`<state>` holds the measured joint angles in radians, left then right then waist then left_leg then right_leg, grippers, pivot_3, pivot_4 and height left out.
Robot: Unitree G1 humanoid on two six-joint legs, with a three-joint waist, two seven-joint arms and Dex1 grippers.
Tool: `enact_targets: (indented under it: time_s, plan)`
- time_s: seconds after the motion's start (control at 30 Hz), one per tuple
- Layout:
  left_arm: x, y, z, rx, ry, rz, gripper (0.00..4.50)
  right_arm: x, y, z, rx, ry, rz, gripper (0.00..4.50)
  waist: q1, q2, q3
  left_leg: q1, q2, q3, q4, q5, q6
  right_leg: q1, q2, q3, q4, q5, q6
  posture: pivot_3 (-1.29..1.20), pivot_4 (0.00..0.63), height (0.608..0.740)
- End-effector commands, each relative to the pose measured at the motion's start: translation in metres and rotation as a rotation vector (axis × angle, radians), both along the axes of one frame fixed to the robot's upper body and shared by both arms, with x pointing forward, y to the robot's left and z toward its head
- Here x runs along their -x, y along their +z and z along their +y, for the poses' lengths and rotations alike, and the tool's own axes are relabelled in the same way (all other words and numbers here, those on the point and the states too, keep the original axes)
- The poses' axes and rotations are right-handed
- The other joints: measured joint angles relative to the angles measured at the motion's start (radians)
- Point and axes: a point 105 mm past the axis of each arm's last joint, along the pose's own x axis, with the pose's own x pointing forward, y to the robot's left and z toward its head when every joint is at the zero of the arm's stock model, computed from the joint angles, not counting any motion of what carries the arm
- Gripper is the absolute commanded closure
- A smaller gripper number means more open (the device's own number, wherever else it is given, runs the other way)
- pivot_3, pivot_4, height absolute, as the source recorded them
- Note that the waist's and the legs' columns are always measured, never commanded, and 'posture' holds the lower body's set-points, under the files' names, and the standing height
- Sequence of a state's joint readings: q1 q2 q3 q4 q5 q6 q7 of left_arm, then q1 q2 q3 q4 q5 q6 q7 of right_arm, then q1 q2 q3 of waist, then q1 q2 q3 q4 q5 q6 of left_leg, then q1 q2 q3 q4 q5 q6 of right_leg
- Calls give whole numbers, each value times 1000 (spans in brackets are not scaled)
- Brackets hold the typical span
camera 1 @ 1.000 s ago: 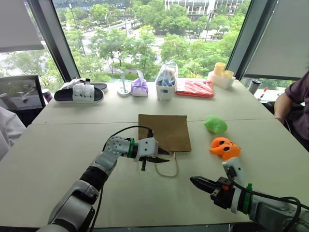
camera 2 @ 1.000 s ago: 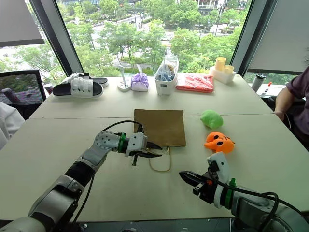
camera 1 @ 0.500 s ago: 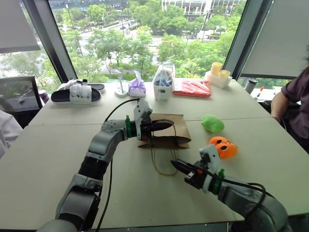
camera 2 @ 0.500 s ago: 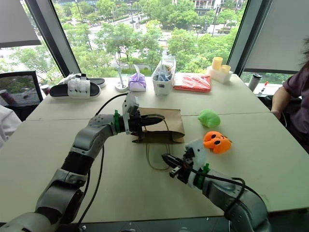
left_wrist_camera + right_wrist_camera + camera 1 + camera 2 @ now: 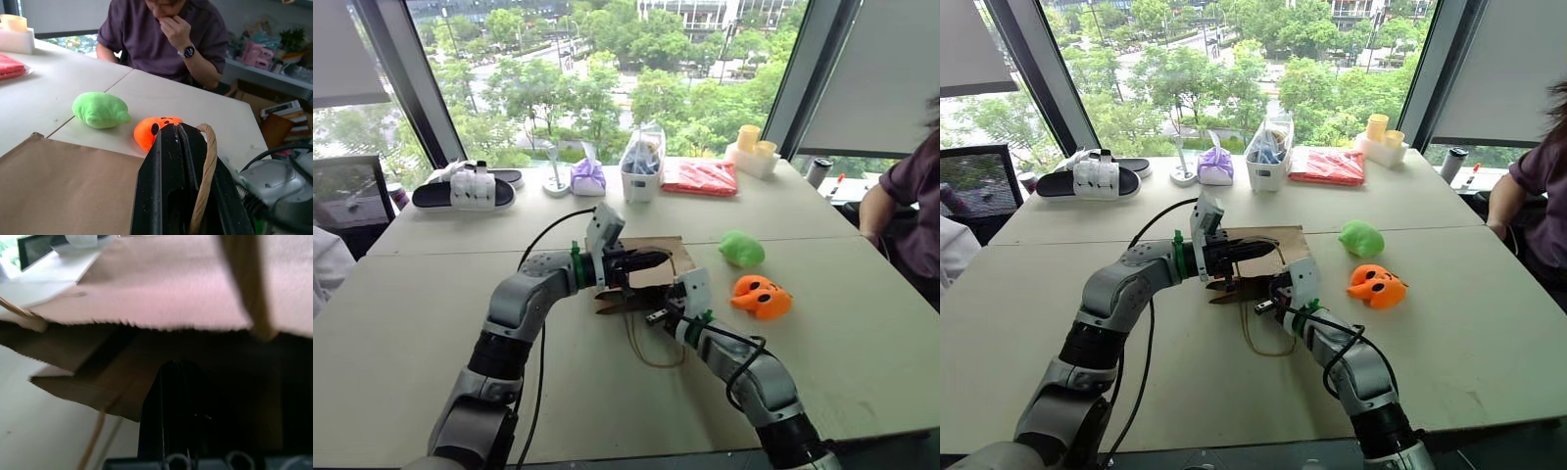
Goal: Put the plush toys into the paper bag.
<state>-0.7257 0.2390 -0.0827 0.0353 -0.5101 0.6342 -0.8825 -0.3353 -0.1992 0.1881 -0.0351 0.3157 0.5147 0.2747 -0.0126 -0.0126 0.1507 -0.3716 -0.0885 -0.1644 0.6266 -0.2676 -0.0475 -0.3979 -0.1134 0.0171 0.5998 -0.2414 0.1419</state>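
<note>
Bag mouth: your left claw (image 5: 658,260), pinching the twine handle (image 5: 205,171), has lifted the paper bag (image 5: 651,277); your right claw (image 5: 1261,307), pressed together, now reaches its opening.

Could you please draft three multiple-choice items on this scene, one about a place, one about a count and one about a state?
1. Where is the green plush toy?
A. inside the paper bag
B. on the table, beside the orange plush toy
C. in the right gripper

2. How many plush toys lie outside the bag?
A. none
B. one
C. two

3. What does the left gripper hold?
A. the bag's twine handle
B. the orange toy
C. nothing

Answers: 1 B, it lies on the tabletop next to the orange one. 2 C, green and orange are both out. 3 A, the shut fingers pinch the twine, lifting the bag's mouth.
</note>
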Motion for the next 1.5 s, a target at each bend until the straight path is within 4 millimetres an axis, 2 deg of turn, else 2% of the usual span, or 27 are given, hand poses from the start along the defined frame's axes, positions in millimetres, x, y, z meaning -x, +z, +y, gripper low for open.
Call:
enact_targets:
  time_s: [0.03,0.13,0.47,0.53,0.67,0.77,0.83,0.93,1.0,1.2,1.27,1.33,1.4,1.5]
  plan:
    - [2,32,-1,107,1,-46,4481,-8,-3,2,66,-15,-14,4500,-1,0,0,0,0,0,0,0,0,0,0,0,0,0,0,0,150,740]
    - [9,56,-2,174,-40,-60,4481,-10,-15,0,133,-23,6,4500,-1,0,0,0,0,0,0,0,0,-1,0,0,0,0,0,0,150,740]
    - [33,101,-2,303,-138,-36,4481,-2,-28,6,176,-6,15,4500,-4,0,-1,1,0,0,0,0,-1,0,0,0,2,0,0,0,150,740]
    - [33,101,-1,310,-128,-25,4481,-1,-29,7,178,0,15,4500,-4,0,-1,2,0,0,0,0,-1,1,0,0,2,0,0,0,150,740]
    - [23,85,-1,263,-65,-14,4481,0,-28,6,177,-1,13,4500,-4,0,-1,2,0,1,0,0,-1,1,0,0,2,0,0,0,150,740]
    - [2,78,4,270,51,8,4481,1,-22,4,158,-1,-16,4500,-3,0,-1,2,0,1,0,1,-1,1,0,1,2,0,0,0,150,740]
    - [-10,75,7,286,115,32,4481,3,-14,2,139,13,-56,4500,-1,0,-1,2,0,1,0,1,-1,1,0,1,2,0,0,0,150,740]
    - [-23,66,8,274,183,59,4481,15,25,8,33,81,-238,4500,0,0,-1,1,0,1,1,1,-1,1,0,1,2,0,0,0,150,740]
    - [-24,62,7,262,191,63,4481,31,51,8,-77,105,-304,4500,-1,0,-1,0,0,1,0,1,-1,0,0,1,1,0,0,0,150,740]
    - [-20,60,4,255,161,67,4481,72,86,-16,-167,120,-304,4500,2,0,-1,0,0,0,0,0,-1,-1,0,1,1,0,0,0,150,740]
    - [-16,59,1,245,132,61,4500,79,100,-44,-220,68,-300,3932,3,0,-1,0,0,0,1,-1,1,0,0,0,1,0,0,0,150,740]
    - [-13,57,-2,242,110,64,4500,74,107,-86,-214,-72,-310,3181,6,0,-1,0,0,0,1,-3,5,1,0,0,1,0,0,0,150,740]
    - [-12,56,-3,243,100,69,4500,66,104,-122,-145,-198,-304,2068,9,0,-1,0,-1,0,2,-4,6,3,0,0,0,0,0,0,150,740]
    - [-12,54,-6,240,89,71,4500,55,93,-148,-26,-280,-266,520,5,0,-1,0,-1,3,2,-4,7,2,0,0,0,0,0,0,150,740]
